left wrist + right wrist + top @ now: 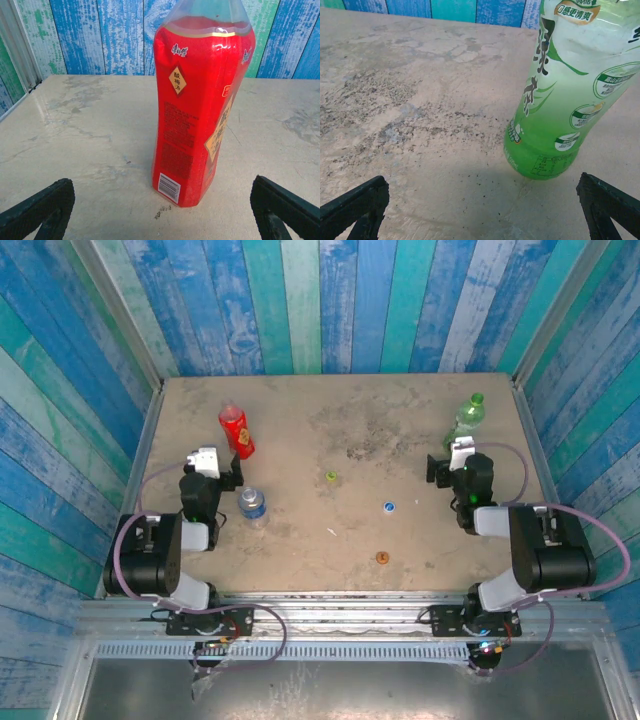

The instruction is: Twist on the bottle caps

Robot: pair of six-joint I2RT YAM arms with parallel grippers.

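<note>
Top view: sandy table [330, 550].

We find the left gripper [161, 212] with jaws wide apart and nothing between them; the red bottle [237, 432] stands upright just ahead of it, at 10 o'clock on the table.

The right gripper [482, 212] is likewise spread and holds nothing; the translucent green bottle [466, 422] stands at 2 o'clock, ahead of the fingers and towards the right one.

The shorter clear bottle [252, 506] sits at 8 o'clock, just beside the left arm.

We see three caps loose on the table: light green cap [331, 477] near centre, blue cap [388, 506] at 4 o'clock from it, orange cap [381, 558] at 6 o'clock by the near edge.
</note>
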